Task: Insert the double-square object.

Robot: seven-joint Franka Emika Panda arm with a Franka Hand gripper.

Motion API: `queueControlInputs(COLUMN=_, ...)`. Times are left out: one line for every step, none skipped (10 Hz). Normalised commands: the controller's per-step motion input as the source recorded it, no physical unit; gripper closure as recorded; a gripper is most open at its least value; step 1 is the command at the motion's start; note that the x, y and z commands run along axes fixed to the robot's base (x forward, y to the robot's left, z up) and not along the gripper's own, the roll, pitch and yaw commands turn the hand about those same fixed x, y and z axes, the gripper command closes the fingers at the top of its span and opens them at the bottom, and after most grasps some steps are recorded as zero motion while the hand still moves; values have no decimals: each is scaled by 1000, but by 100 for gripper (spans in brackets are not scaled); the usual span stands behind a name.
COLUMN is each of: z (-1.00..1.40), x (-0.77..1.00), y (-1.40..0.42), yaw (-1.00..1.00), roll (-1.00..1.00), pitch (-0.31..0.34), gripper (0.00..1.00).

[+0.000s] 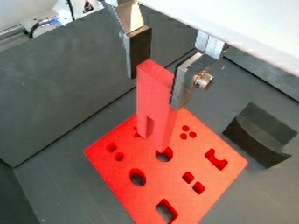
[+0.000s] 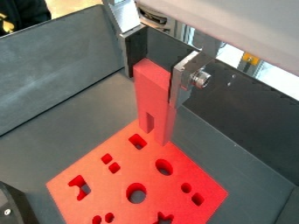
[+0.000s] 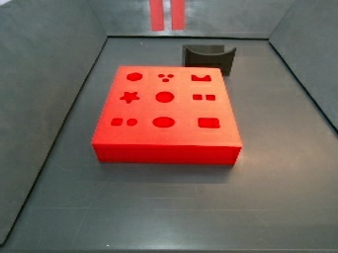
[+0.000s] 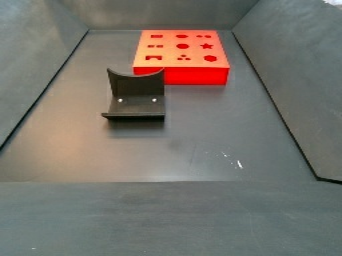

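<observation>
1. the gripper (image 1: 159,63) hangs above the red board (image 1: 167,166), its jaws closed narrow on the double-square object (image 1: 153,98); in both wrist views the silver finger plates (image 2: 186,77) with dark pads press the peg's upper part from two sides.
2. the double-square object (image 2: 155,98) is a tall red peg held upright, lower end clear of the board (image 2: 135,186) and over its shaped holes; which hole it is above i cannot tell.
3. in a side view only the peg's split lower end (image 3: 165,12) shows, at the picture's top edge, past the far edge of the floor; the gripper itself is out of that picture.
4. the red board (image 3: 166,116) lies flat on the dark floor, with rows of shaped holes: round, star, square and others.
5. a dark grey block with a curved notch (image 3: 208,58) stands just beside one corner of the board in a side view; in another side view it (image 4: 135,96) sits apart from the board (image 4: 181,56), nearer the floor's middle.
</observation>
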Motion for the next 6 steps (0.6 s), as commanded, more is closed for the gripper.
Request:
queueControlInputs(z=-94, x=-34, y=0, yaw=0, roll=19, pitch=0, gripper=100)
queueControlInputs(z=-66, x=0, y=0, yaw=0, roll=0, pitch=0, gripper=100)
queueControlInputs(z=-97, x=91, y=189, yaw=20, roll=0, pitch=0, gripper=100)
queueControlInputs(z=-83, x=371, y=569, yaw=111, roll=6, pitch=0, gripper=100)
queueControlInputs(z=0, x=411, y=580, yaw=237, roll=141, pitch=43, gripper=100)
queueControlInputs(z=0, x=457, y=457, yaw=269, roll=251, pitch=110, gripper=100)
